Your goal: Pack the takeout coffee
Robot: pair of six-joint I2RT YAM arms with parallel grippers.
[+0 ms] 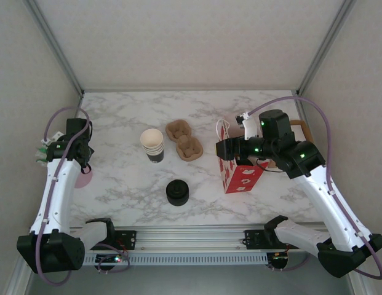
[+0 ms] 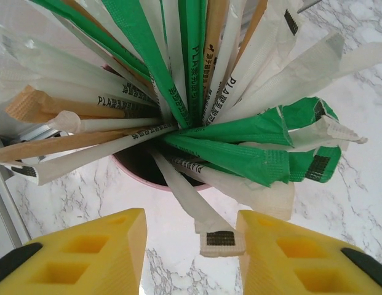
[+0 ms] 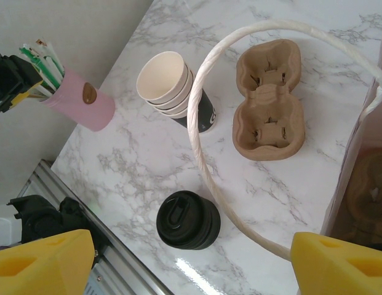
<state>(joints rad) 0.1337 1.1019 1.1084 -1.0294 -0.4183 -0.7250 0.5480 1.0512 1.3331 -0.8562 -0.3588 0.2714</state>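
Where takeout coffee (small dark paper cup, round black plastic lid) sits cannot be told; blurred brown shape inside red-and-white paper bag (image 1: 240,177) just below right gripper (image 3: 191,270). Right jaws wide apart, empty; squat black lid stack (image 3: 188,219) beneath, between fingers. Left gripper (image 2: 191,252) parted, grasping nothing, just above paper-wrapped straws (image 2: 240,132) in pink cup (image 3: 86,107).

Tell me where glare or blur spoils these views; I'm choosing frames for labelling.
Top external: soft even light, only faint shadows by the cup stack and black lids. Right wrist: a white glare streak on the marble table beside the lids; the right tool looks soft-edged. Left wrist: print on the wrapped straws reads sharp, the left tool slightly soft.
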